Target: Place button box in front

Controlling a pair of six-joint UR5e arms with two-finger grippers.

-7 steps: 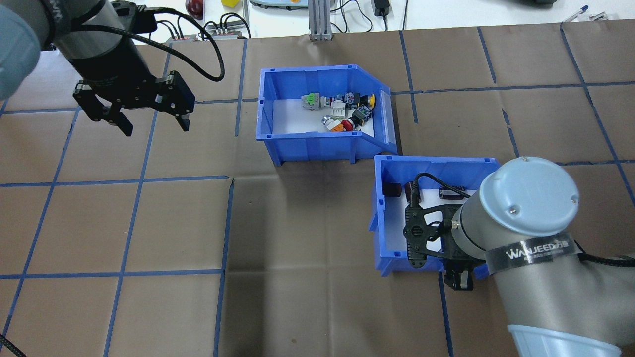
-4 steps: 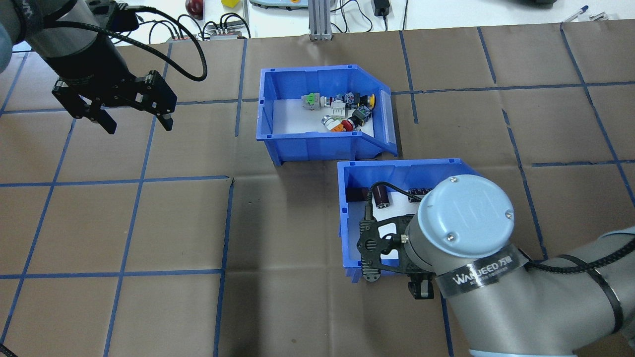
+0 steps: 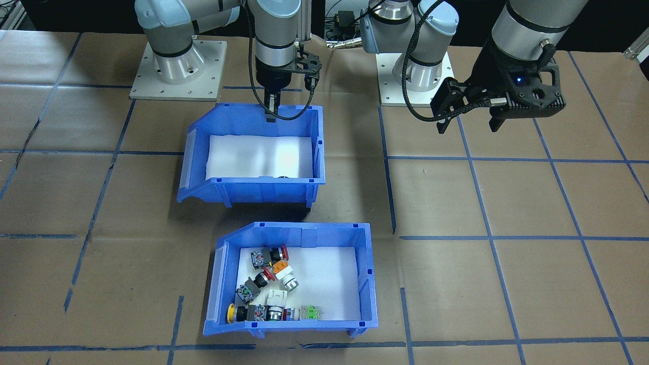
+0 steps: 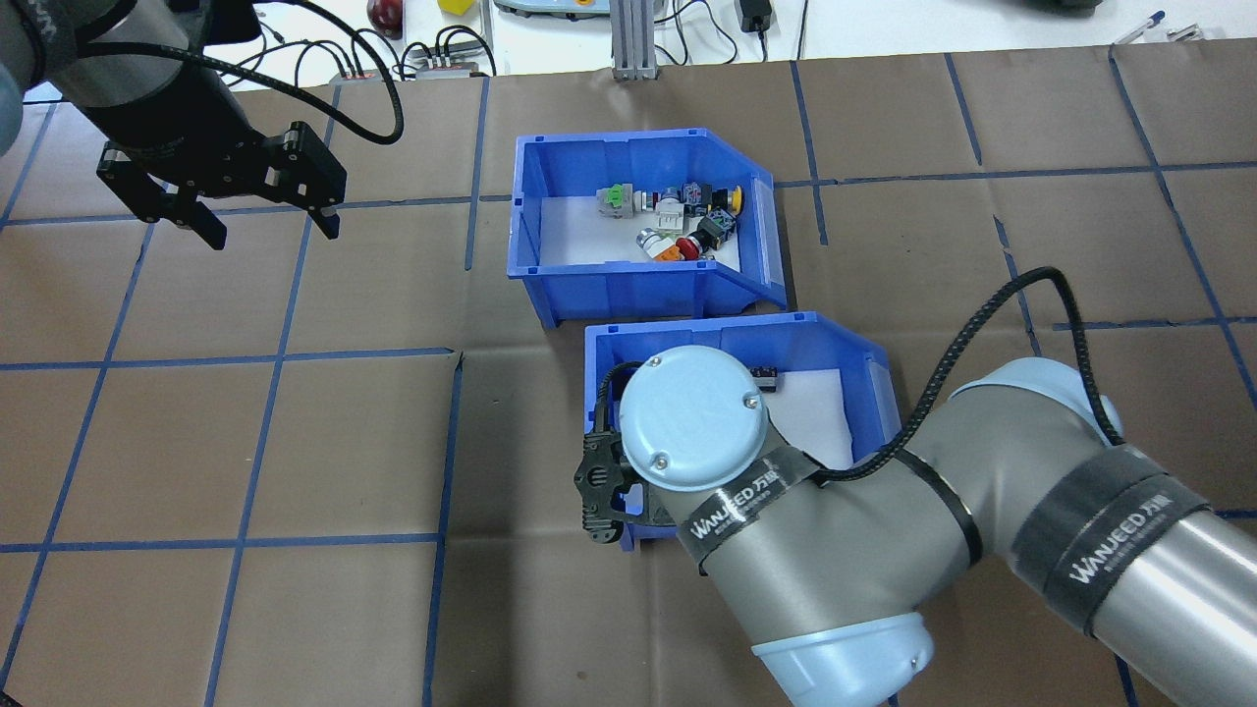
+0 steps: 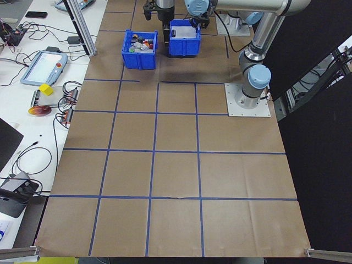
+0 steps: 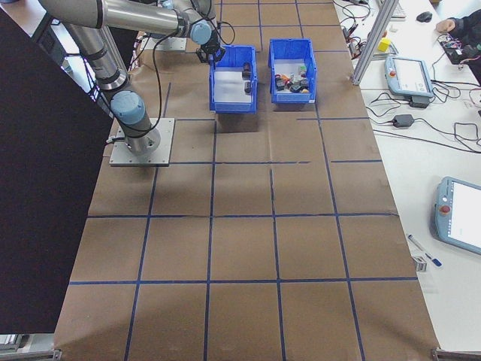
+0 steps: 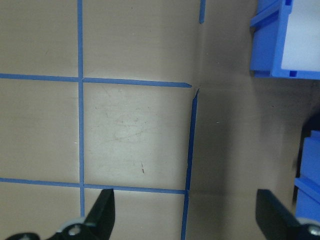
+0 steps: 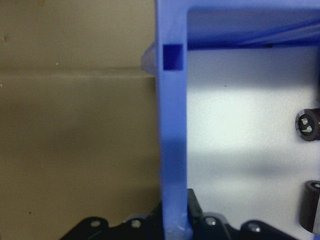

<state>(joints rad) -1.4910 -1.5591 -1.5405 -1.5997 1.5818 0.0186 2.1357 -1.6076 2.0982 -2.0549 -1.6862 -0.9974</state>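
The button box [image 4: 609,280], a blue bin with a white liner and colourful push-buttons [image 4: 678,221], stands at the table's far middle; in the front-facing view the button box [image 3: 284,327] is the lower bin. A second blue bin [image 4: 874,378] holding a few dark parts [image 8: 307,125] sits just on the robot's side of it. My right gripper [image 3: 271,112] is shut on that second bin's wall [image 8: 172,150] nearest the robot. My left gripper [image 4: 271,232] hovers open and empty over bare table to the left; both its fingers [image 7: 102,212] show apart.
An aluminium post [image 4: 633,39] and cables stand past the table's far edge. The two robot bases [image 3: 177,71] sit behind the bins. Brown paper with blue tape lines [image 4: 275,353] covers the table.
My right arm has dragged the dark-parts bin leftward in the overhead view, to just on the robot's side of the button box. My left gripper drifted left and slightly away, still open.
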